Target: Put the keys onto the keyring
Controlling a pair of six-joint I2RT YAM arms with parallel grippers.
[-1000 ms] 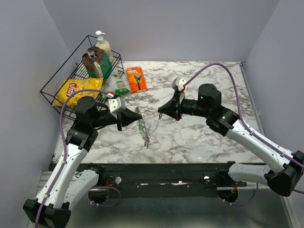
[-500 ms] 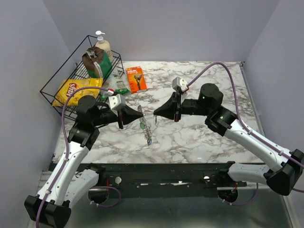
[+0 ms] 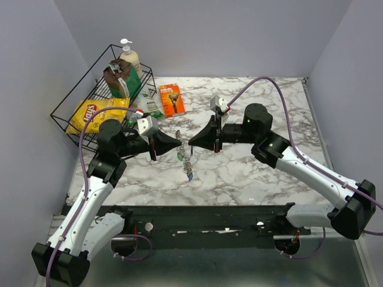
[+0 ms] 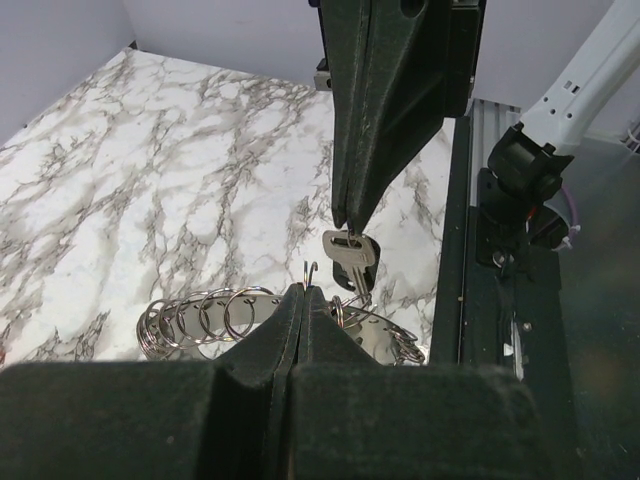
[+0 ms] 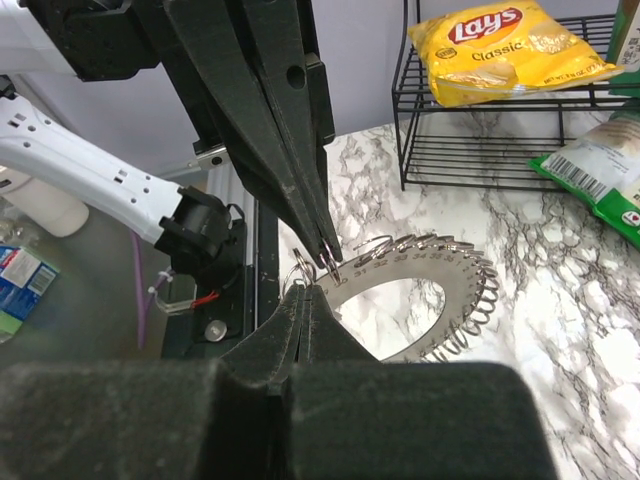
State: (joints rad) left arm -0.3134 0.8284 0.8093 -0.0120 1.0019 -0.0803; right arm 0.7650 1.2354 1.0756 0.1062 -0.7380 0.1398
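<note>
A: What sits on the marble desk (image 3: 251,173)?
B: A black wire basket (image 3: 79,81), far left, holding a yellow chip bag (image 3: 96,113), a pump bottle (image 3: 130,58) and a green pouch (image 3: 128,84). An orange razor pack (image 3: 172,99) lies beside it.

Bare marble tabletop (image 3: 269,98) at right rear — wire basket (image 3: 103,91), razor pack (image 3: 172,99) crowd the left rear

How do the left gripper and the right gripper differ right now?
The left gripper is shut on the edge of the keyring; the right gripper is shut on a small silver key. The left gripper's load is a wide toothed ring; the right gripper's key just dangles below its tips. Both are closed, tips almost meeting above the table.
</note>
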